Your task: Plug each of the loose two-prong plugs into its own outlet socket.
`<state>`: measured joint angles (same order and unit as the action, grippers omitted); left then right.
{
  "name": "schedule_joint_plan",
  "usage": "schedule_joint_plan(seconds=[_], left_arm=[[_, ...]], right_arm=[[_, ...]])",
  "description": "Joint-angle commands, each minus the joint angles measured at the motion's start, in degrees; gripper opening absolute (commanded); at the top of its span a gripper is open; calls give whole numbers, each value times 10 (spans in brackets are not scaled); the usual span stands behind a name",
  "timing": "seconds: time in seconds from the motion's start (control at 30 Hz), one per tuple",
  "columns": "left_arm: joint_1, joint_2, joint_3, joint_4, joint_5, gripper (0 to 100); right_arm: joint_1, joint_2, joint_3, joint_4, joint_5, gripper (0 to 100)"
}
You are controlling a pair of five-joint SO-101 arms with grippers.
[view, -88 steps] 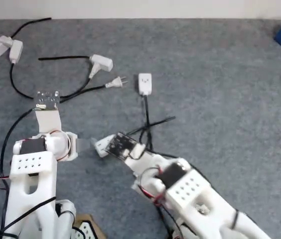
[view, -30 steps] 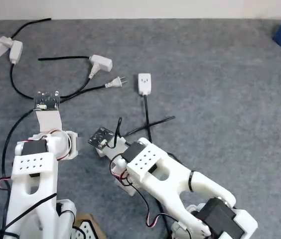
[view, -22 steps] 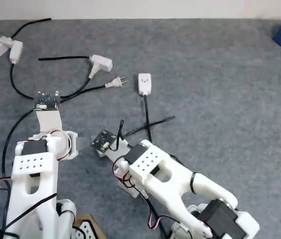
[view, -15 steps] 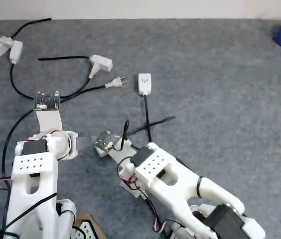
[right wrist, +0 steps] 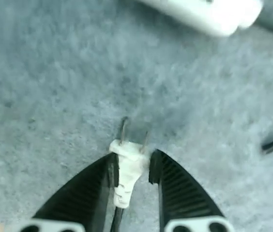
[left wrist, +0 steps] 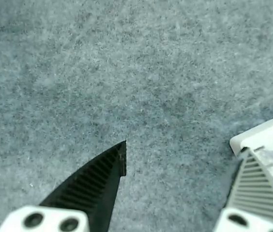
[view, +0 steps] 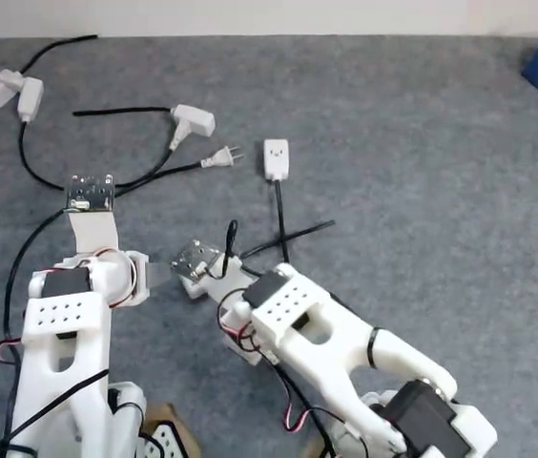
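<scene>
Where high view gives you right arm (view: 293,310) from above, right wrist view gives plug (right wrist: 127,166) clamped between fingers of right gripper (right wrist: 133,162); left gripper (left wrist: 184,151) fingers apart.

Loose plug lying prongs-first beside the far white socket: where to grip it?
Across the white body of the plug, from above. Its prongs point at the socket and its cord trails opposite, so gripping the sides likely leaves both ends free.

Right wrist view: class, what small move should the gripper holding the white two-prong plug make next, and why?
Probably ease the right gripper forward toward the white plastic outlet socket: its white two-prong plug points its prongs over bare grey carpet, short of the socket and aimed beside it.
</scene>
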<state>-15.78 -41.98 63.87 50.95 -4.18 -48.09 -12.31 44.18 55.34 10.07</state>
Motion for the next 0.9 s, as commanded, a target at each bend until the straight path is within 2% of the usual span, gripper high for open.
schedule_joint_plan(seconds=[0.0, 0.2, 0.4, 0.5, 0.67, 0.73, 0.87], left_arm=[[8, -7, -1, -9, 5, 348], [11, -7, -1, -9, 5, 348], [11, -7, -1, -8, 5, 348], [11, -7, -1, -8, 5, 348], [9, -7, -1, -9, 5, 348], [8, -7, -1, -9, 5, 348], [8, -7, -1, -10, 5, 348]], right_arm=[[30, -3, -86, 13, 6, 63], [52, -8, -167, 120, 6, 63], [15, -10, -74, 117, -1, 66], [4, -10, -29, 107, -49, 67], [-9, -7, -13, 73, -60, 68], [-41, -8, 8, 69, -57, 106], [-96, -9, 30, 62, -58, 252]])
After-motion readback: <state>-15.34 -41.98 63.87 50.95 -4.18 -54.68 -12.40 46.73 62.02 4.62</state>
